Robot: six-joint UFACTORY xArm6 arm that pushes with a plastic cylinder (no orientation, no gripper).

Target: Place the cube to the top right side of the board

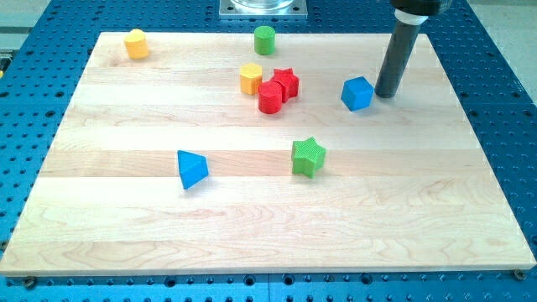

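The blue cube (357, 93) sits on the wooden board (252, 235) in its upper right part. My tip (386, 94) rests on the board just to the right of the cube, a small gap apart from it. The dark rod rises from there toward the view's top.
A red cylinder (270, 97), a red star (286, 83) and a yellow hexagonal block (250, 78) cluster left of the cube. A green cylinder (265, 39) is at the top, a yellow cylinder (136, 43) at the top left. A green star (308, 157) and a blue triangular block (191, 169) lie lower.
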